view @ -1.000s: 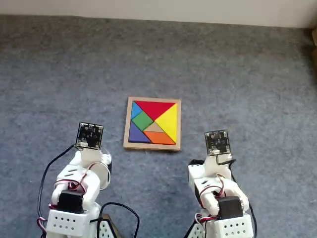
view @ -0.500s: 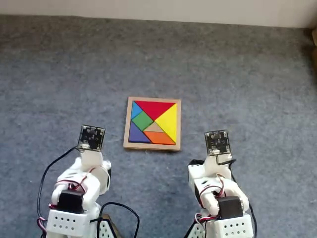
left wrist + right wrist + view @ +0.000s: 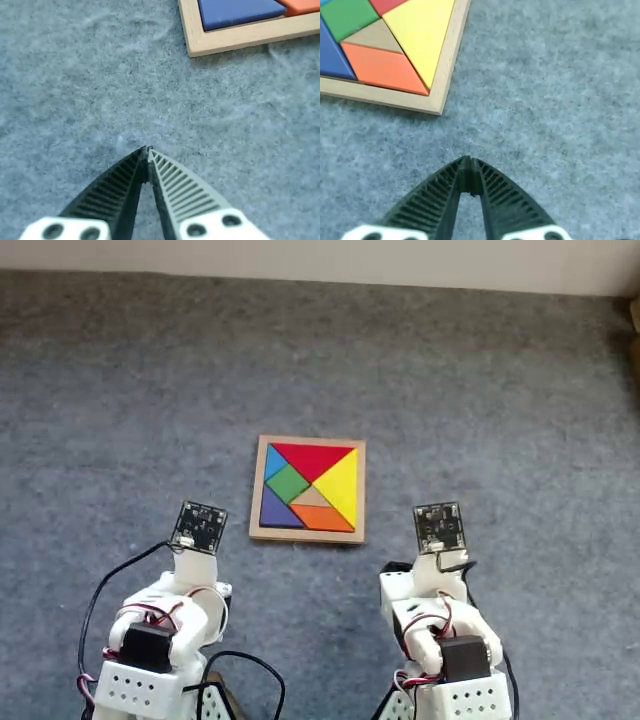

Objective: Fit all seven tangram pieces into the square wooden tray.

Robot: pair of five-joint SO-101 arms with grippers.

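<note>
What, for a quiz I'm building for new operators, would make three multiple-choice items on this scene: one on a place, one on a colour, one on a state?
1. Where does the wooden tray lie?
A) flat on the grey carpet
B) on top of an arm's base
C) leaning against the wall

2. What colour is the parallelogram piece at the tray's near edge?
A) black
B) orange
C) pink

3. How is the right gripper?
A) wide open
B) shut on a tangram piece
C) shut, holding nothing

Answers:
1 A: the high view shows the tray flat on the carpet.
2 B: the piece is orange in both the high and right wrist views.
3 C: the right wrist view shows the jaws closed together over bare carpet, with nothing between them.
</note>
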